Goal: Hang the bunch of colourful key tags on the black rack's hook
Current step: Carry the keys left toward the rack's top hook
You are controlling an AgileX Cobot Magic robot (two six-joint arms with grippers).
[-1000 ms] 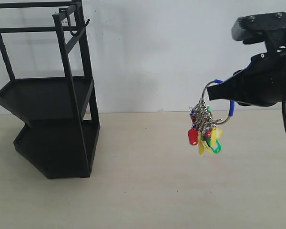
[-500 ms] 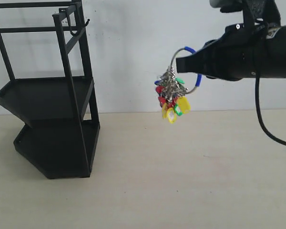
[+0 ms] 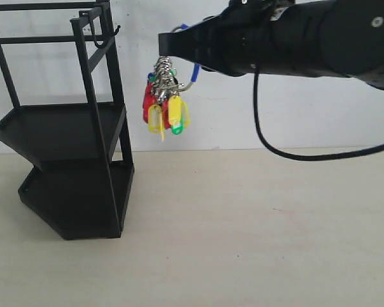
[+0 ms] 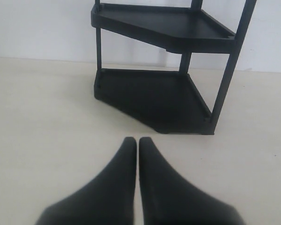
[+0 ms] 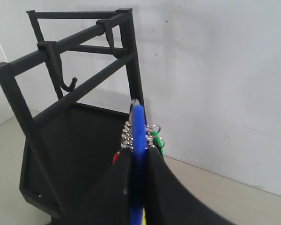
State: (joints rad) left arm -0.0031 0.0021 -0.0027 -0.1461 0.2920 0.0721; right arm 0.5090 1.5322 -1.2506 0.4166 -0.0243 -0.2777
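Note:
The colourful key tag bunch (image 3: 163, 105) hangs in the air by its blue loop (image 5: 138, 126), and my right gripper (image 3: 163, 43) is shut on that loop. Yellow, red and green tags dangle below silver rings. The bunch is just right of the black rack (image 3: 70, 160), near its top. The hook (image 3: 102, 43) curves down from the rack's top bar, a short way left of the gripper tip. In the right wrist view the hook (image 5: 64, 86) lies beyond the fingers (image 5: 124, 161). My left gripper (image 4: 137, 139) is shut with nothing in it, low over the table, facing the rack (image 4: 168, 28).
The rack stands at the left against a white wall (image 3: 256, 109). The pale table (image 3: 243, 230) stretches out to the right of the rack. A black cable (image 3: 269, 144) droops under my right arm.
My right arm has swung left and upward with the bunch, from mid-right well above the table to beside the rack's top. The tags are still swinging.

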